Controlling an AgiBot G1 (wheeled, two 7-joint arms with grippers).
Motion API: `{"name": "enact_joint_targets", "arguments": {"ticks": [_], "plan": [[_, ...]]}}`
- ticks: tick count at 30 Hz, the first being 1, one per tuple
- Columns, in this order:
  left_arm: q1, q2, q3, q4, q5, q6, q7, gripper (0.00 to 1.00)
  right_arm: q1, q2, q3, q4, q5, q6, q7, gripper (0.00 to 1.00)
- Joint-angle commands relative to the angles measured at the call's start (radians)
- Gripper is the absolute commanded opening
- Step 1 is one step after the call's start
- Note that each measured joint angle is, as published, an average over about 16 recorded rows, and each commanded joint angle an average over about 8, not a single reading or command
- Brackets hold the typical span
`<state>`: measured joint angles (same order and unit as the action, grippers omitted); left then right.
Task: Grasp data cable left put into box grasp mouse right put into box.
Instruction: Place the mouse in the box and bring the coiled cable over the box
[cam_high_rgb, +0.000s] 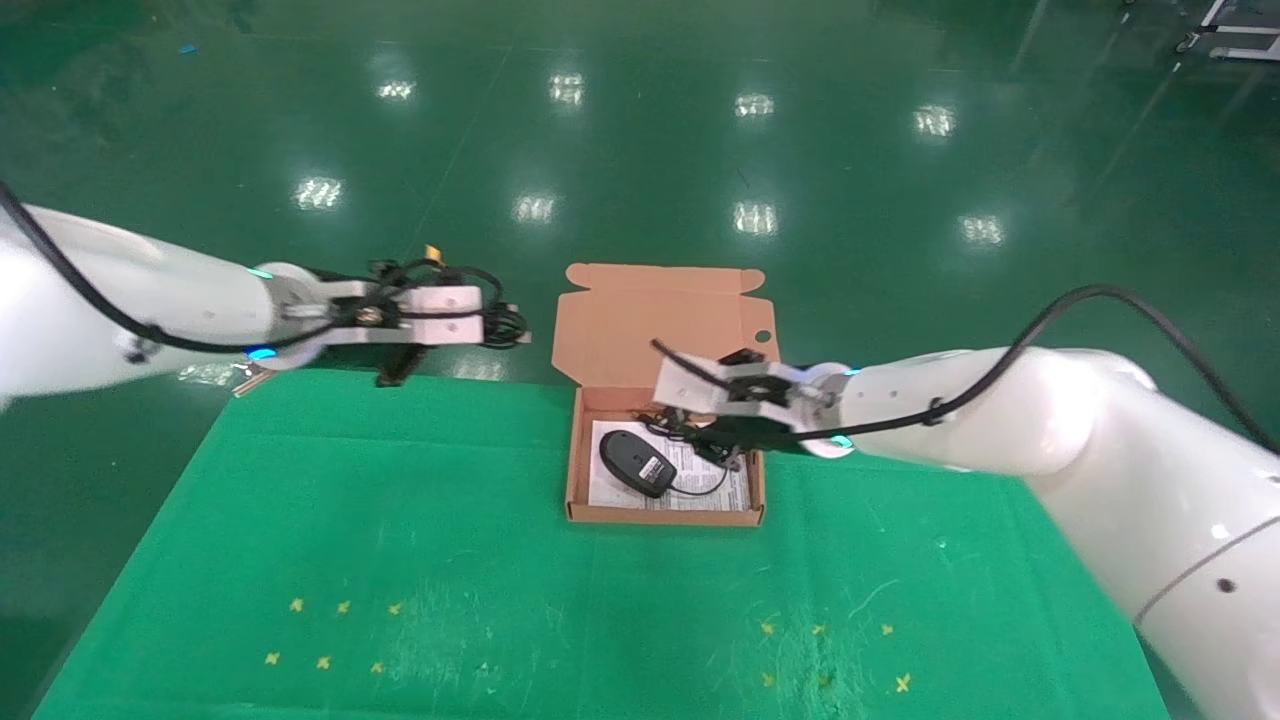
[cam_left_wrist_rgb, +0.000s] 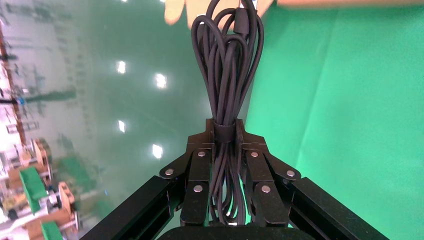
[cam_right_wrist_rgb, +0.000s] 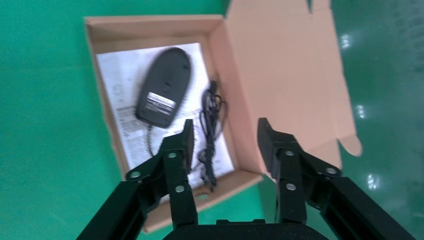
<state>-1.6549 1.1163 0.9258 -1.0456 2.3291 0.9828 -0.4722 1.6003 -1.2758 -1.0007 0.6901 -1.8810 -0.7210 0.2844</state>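
The tan box (cam_high_rgb: 660, 515) lies open on the green cloth, its lid (cam_high_rgb: 650, 320) folded back. The black mouse (cam_high_rgb: 637, 462) rests inside upside down on a white leaflet, white label up, with its cord (cam_high_rgb: 705, 488) beside it. My right gripper (cam_high_rgb: 705, 440) hovers open and empty over the box's right side; its wrist view shows the mouse (cam_right_wrist_rgb: 164, 87), the cord (cam_right_wrist_rgb: 210, 130) and the box wall (cam_right_wrist_rgb: 150, 22) below the gripper (cam_right_wrist_rgb: 225, 132). My left gripper (cam_high_rgb: 490, 322) is in the air left of the lid, shut on the looped data cable (cam_high_rgb: 512, 325). The left wrist view shows the gripper (cam_left_wrist_rgb: 225, 131) pinching that data cable (cam_left_wrist_rgb: 226, 75).
The green cloth (cam_high_rgb: 400, 520) covers the table, with small yellow cross marks (cam_high_rgb: 340, 607) near the front on both sides. The table's far edge runs just behind the box, and beyond it is shiny green floor (cam_high_rgb: 640, 150). The left gripper hangs over that edge.
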Motion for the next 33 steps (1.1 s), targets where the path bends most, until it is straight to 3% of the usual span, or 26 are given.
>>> {"name": "enact_joint_targets", "arguments": {"ticks": [1, 10, 18, 33], "plan": [[0.023, 0.011, 0.004, -0.007, 0.003, -0.023, -0.001, 0.0, 0.003, 0.014, 0.002, 0.008, 0.001, -0.002, 0.003, 1.0], [0.095, 0.127, 0.025, 0.097, 0.006, -0.181, 0.047, 0.0, 0.023, 0.122, 0.006, 0.104, -0.048, -0.012, 0.068, 1.0], [0.124, 0.235, 0.061, 0.252, -0.065, -0.314, 0.151, 0.0, 0.022, 0.242, 0.009, 0.242, -0.11, -0.039, 0.168, 1.0], [0.13, 0.259, 0.288, 0.302, -0.284, -0.493, 0.226, 0.0, -0.016, 0.383, 0.021, 0.464, -0.203, -0.083, 0.354, 1.0]]}}
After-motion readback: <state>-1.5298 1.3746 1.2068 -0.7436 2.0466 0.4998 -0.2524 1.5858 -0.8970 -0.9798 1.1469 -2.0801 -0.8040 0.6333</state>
